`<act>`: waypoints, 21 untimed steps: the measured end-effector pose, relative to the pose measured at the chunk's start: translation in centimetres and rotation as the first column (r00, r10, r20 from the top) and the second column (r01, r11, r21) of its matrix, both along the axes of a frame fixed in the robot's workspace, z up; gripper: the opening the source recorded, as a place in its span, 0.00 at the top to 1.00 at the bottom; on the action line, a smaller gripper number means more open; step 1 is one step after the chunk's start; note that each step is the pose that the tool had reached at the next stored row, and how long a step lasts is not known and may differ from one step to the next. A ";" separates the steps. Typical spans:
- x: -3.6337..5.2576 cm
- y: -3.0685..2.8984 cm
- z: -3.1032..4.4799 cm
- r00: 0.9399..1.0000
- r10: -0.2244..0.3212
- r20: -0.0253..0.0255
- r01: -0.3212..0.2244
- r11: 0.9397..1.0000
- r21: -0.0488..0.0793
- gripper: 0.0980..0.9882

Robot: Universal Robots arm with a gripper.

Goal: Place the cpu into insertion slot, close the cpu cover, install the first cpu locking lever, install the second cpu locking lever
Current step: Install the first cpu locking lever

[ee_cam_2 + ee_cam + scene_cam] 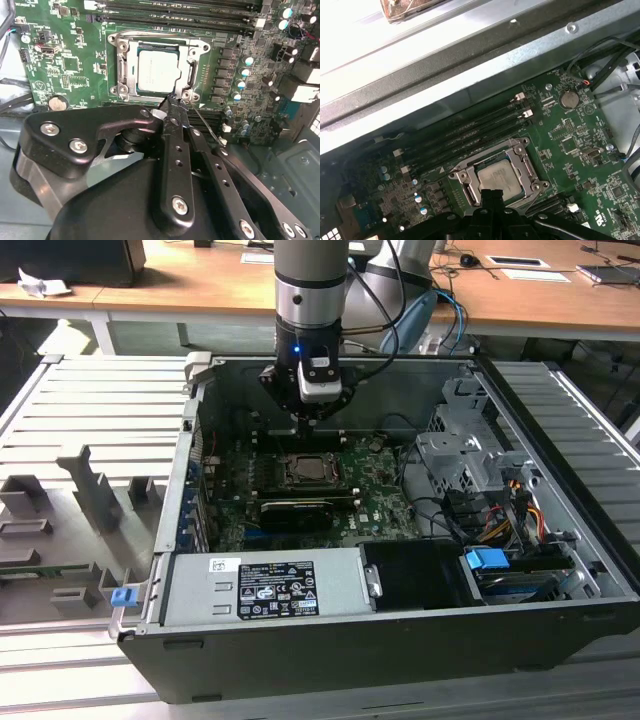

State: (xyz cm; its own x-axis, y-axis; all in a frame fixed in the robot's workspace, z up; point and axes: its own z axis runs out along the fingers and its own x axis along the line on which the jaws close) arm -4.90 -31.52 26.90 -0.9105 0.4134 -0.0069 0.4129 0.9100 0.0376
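Reading from the exterior view's left to its right: the computer case wall (180,490), then the gripper (305,428) hanging low inside the case, then the drive cage (465,455), well apart from the hand. Directly beneath the fingertips sits the insertion slot (290,468). The cpu (159,70) lies flat in it, and the cpu cover (121,65) appears folded down around the chip, its window framing the pale metal top. The two fingers (175,145) meet at their tips with no gap showing, clenched at the socket corner nearest the hand; nothing is pinched between them. A thin locking lever (204,122) starts at that same corner, just beside the tips. Its long axis runs back alongside the fingers toward the wrist, and it looks unlatched. The lever thus lies nearer the hand than the chip, which sits just beyond the tips.
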 end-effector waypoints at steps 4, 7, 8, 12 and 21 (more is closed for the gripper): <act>0.00 0.00 0.00 1.000 0.019 0.000 -0.019 1.000 0.000 0.99; 0.00 0.00 0.00 0.999 0.034 0.000 -0.034 0.999 0.000 0.99; 0.00 0.00 0.00 0.999 0.040 0.000 -0.040 0.999 0.000 0.99; 0.00 0.00 0.00 0.998 0.059 0.000 -0.059 0.998 0.000 0.99; 0.00 0.00 0.00 0.995 0.095 0.000 -0.095 0.995 0.000 0.99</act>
State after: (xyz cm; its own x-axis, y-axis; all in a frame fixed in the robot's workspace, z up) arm -4.90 -31.52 26.90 -0.9458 0.3247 -0.0069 0.3242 0.9452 0.0377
